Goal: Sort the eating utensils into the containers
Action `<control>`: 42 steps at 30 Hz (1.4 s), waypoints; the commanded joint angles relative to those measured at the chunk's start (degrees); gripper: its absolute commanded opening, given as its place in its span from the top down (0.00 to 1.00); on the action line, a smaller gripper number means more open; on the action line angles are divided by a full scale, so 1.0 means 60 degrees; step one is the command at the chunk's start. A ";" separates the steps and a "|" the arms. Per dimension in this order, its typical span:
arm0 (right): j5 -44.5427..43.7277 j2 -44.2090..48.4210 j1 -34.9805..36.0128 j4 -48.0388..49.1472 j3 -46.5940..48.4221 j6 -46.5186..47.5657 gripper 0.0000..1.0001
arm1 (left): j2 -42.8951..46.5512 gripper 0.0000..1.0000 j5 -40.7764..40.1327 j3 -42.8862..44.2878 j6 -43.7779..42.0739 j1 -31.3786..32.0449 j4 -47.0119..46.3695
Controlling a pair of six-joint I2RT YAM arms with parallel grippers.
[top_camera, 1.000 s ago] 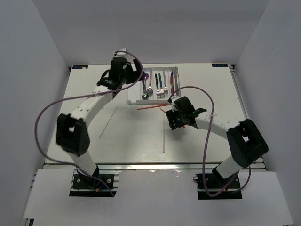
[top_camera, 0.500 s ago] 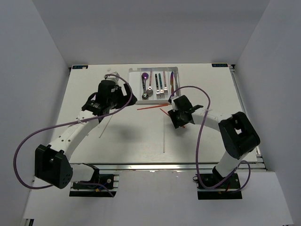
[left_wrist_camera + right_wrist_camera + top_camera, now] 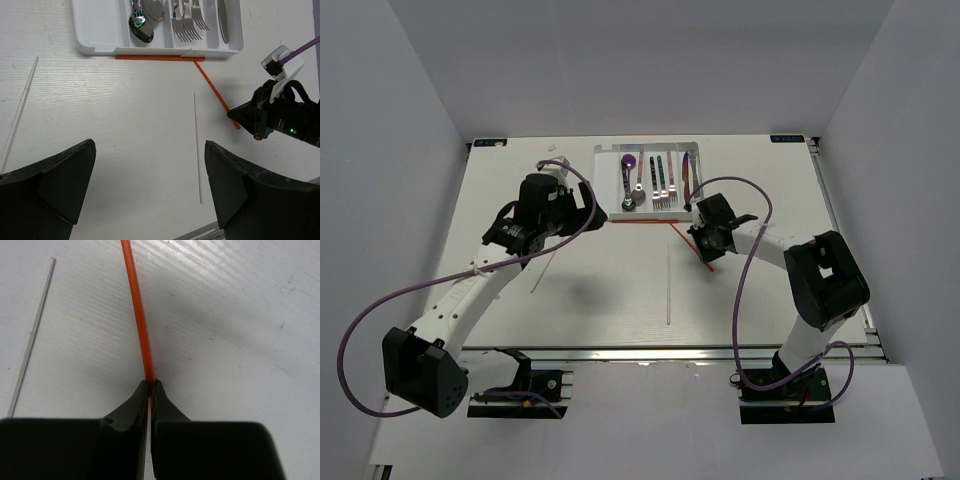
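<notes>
Chopsticks lie loose on the desk (image 3: 600, 310), four in all: two red-orange and two white. One red-orange chopstick (image 3: 160, 58) lies flat against the near wall of the white tray (image 3: 95, 46). The other red-orange chopstick (image 3: 214, 90) slants from the tray's corner to the right gripper (image 3: 150, 383), whose fingers are pinched together on it. One white chopstick (image 3: 198, 150) lies near that slanting one without touching it, and the second white chopstick (image 3: 19, 115) lies well off on the left arm's side. The single tray, split into long compartments, holds three spoons (image 3: 145, 20), forks (image 3: 187, 25) to their right, at least two by their tines, and one knife (image 3: 223, 20) nearest the right arm. The left gripper (image 3: 150, 147) hangs over the desk with its fingers wide apart, holding nothing.
</notes>
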State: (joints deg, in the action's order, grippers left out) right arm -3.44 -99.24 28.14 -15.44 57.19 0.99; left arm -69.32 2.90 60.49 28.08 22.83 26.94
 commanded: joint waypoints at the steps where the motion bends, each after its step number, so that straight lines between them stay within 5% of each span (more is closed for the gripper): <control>1: 0.0134 -0.0014 0.0027 -0.1161 -0.0435 0.0010 1.00 | 0.0332 0.02 0.0249 0.0260 0.0022 -0.0011 0.0139; 6: 0.0486 0.1187 0.0188 -0.1366 -0.0391 -0.0107 1.00 | 0.0464 0.02 0.0613 -0.0032 0.0563 -0.0011 -0.0152; 12: 0.2739 0.3018 0.0173 -0.0651 -0.0566 -0.0502 1.00 | 0.0801 0.02 0.2386 -0.1408 0.2084 0.0018 -0.2947; 15: 0.3735 0.3619 0.0158 0.0709 -0.0917 -0.1407 1.00 | 0.0860 0.02 0.3076 -0.2226 0.2834 0.0252 -0.5477; 21: 0.5974 0.4191 0.0231 0.5907 -0.2338 -0.5932 1.00 | 0.0289 0.02 0.2945 -0.2728 0.3011 0.1261 -0.7270; 33: 0.6389 0.4397 0.0788 0.7012 -0.1989 -0.7109 1.00 | -0.0839 0.12 0.2256 -0.2084 0.2689 0.1483 -0.6759; 39: 0.6375 0.3812 0.1227 0.7114 -0.1592 -0.7197 1.00 | -0.1088 0.39 0.2681 -0.1967 0.3041 0.1498 -0.7463; 40: 0.6331 0.3782 0.1271 0.7115 -0.1519 -0.7211 1.00 | -0.1103 0.60 0.2710 -0.1937 0.3070 0.1498 -0.7507; 42: 0.6112 0.3723 0.1286 0.7144 -0.1519 -0.7270 1.00 | -0.1118 0.82 0.2798 -0.1835 0.3041 0.1498 -0.7596</control>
State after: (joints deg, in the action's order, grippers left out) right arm 33.17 -76.97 35.24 23.62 45.12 -41.65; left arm -76.58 18.63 46.85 46.87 31.66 -16.12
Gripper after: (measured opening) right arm 0.022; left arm 0.247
